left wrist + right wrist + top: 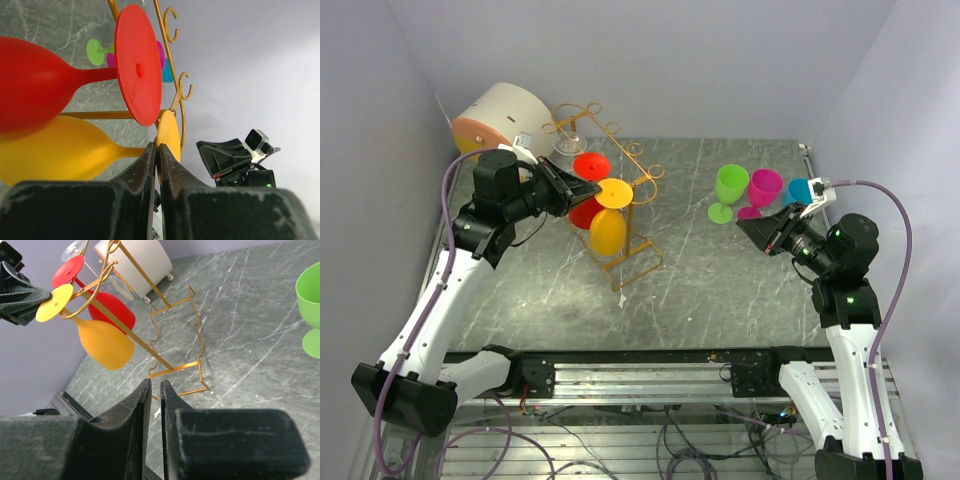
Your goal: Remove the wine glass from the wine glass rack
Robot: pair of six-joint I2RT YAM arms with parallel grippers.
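Observation:
The gold wire wine glass rack (638, 190) stands left of centre on the table. A yellow wine glass (608, 232), a red wine glass (588, 210) and a clear glass (570, 145) hang upside down from its rails. My left gripper (592, 190) is shut on the edge of the yellow glass's round foot (169, 131), at the rails' near end. In the left wrist view the yellow bowl (55, 150) lies under the red glass (30, 90). My right gripper (155, 385) is shut and empty, well to the right of the rack (172, 315).
A round white-and-orange drawer box (500, 115) sits behind the rack at the back left. A green glass (730, 185), a magenta glass (764, 187) and a blue glass (798, 190) stand at the back right, close to my right gripper (758, 230).

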